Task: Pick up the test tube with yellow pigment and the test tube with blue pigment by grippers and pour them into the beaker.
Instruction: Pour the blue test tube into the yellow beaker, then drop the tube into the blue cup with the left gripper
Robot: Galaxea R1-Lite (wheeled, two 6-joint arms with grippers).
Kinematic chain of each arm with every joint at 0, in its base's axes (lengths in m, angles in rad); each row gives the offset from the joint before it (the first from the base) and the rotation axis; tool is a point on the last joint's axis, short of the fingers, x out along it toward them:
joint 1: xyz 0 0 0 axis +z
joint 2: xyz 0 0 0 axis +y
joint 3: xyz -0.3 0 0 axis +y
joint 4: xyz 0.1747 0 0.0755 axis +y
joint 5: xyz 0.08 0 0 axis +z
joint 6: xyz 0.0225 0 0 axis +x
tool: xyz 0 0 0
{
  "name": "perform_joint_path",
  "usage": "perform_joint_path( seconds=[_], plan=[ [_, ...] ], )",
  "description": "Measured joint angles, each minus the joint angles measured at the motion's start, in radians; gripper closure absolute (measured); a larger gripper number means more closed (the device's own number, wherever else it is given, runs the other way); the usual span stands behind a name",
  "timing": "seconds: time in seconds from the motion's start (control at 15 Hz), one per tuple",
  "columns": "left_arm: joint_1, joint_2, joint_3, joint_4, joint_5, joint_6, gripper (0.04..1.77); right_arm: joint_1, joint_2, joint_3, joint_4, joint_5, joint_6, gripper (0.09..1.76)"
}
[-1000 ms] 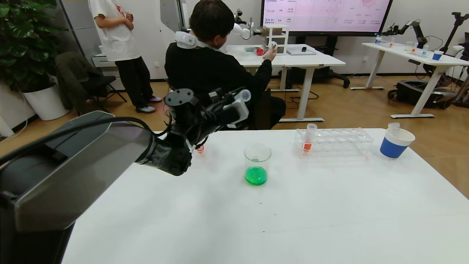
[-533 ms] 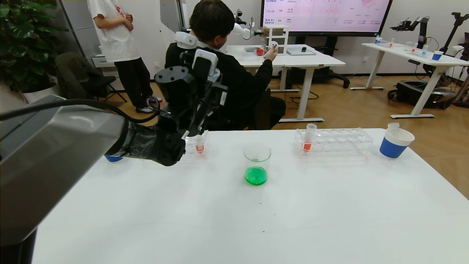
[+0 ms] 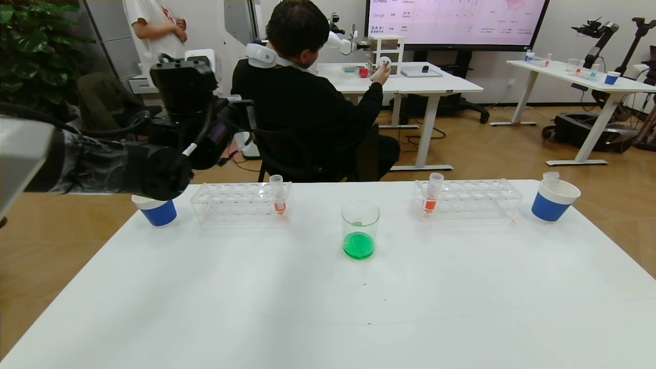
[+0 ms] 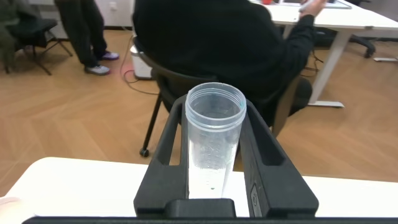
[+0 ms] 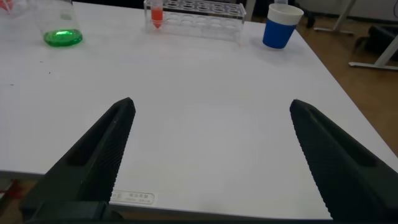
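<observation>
Hanging low over the near edge of the white table (image 3: 328, 307), the right gripper (image 5: 208, 155) has its two black fingers (image 5: 93, 155) spread wide with nothing between them; it shows only in its own wrist view; farther in, near mid-table, the beaker (image 3: 360, 229) stands upright with green liquid pooled at its bottom; behind it, to either side, stand two clear racks; the left rack (image 3: 238, 202) carries one orange-red-tipped tube (image 3: 278, 193) at its end nearest the beaker, the right rack (image 3: 466, 199) another (image 3: 432, 192) at its near-beaker end; a blue cup (image 3: 156, 210) sits just left of the left rack, a second blue cup (image 3: 553, 199) right of the right rack with a clear tube (image 3: 551, 178) standing in it; above the far left corner, over the left cup, the left gripper (image 4: 214, 158) is raised off the table, its fingers pressed onto a clear test tube (image 4: 214, 143) with a faint blue trace at its rim; no coloured liquid shows inside it; no tube with yellow pigment can be made out; beyond the table a seated person (image 3: 307, 97) faces away
</observation>
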Motion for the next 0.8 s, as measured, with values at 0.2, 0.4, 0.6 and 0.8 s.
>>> perform_joint_path(
  seconds=[0.2, 0.4, 0.6, 0.8],
  plan=[
    [0.137, -0.048, 0.064, 0.001, -0.040, -0.015, 1.31, 0.000, 0.000, 0.000, 0.000, 0.000, 0.000, 0.11],
    [0.307, -0.092, 0.176, -0.062, -0.183, -0.015, 1.31, -0.001, 0.000, 0.000, 0.000, 0.000, 0.000, 0.11],
    [0.461, -0.100, 0.265, -0.166, -0.282, -0.010, 1.31, 0.000, 0.000, 0.000, 0.000, 0.000, 0.000, 0.11],
    [0.543, -0.052, 0.283, -0.226, -0.292, -0.005, 1.31, 0.000, 0.000, 0.000, 0.000, 0.000, 0.000, 0.11]
  ],
)
